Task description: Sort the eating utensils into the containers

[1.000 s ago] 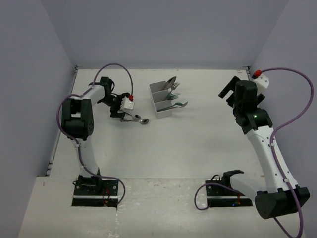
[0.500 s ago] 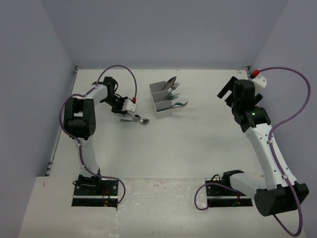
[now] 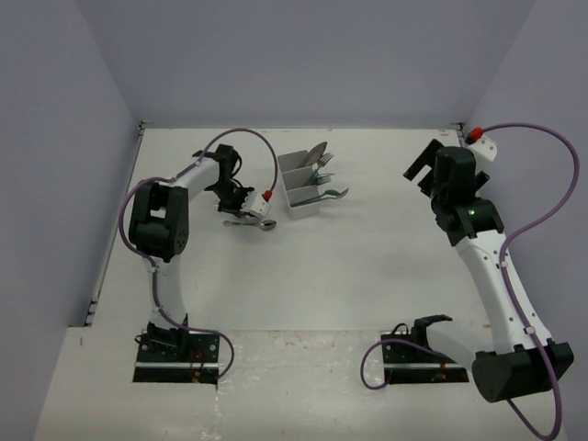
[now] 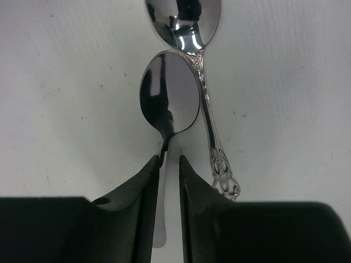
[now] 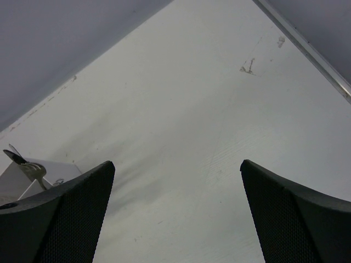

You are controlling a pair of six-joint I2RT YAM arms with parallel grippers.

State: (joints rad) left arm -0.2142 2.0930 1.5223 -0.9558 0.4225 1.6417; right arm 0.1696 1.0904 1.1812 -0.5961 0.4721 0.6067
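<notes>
Two spoons: only left wrist view separates plain spoon (image 4: 169,93) from ornate spoon (image 4: 184,22), side by side on desk. Left gripper (image 4: 169,160) jaws narrow astride plain handle, grip unclear. Right gripper (image 5: 175,164) jaws wide apart. White box (image 3: 299,206) near spoons.

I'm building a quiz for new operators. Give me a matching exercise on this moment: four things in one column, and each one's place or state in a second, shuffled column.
Things
1. left claw
2. right claw
3. ornate spoon
4. white box

Places or states
A. utensils stick out of it
B. wide open, holding nothing
C. straddles the plain spoon's handle
D. lies on the table beside the plain spoon

Pairs: 1-C, 2-B, 3-D, 4-A
</notes>
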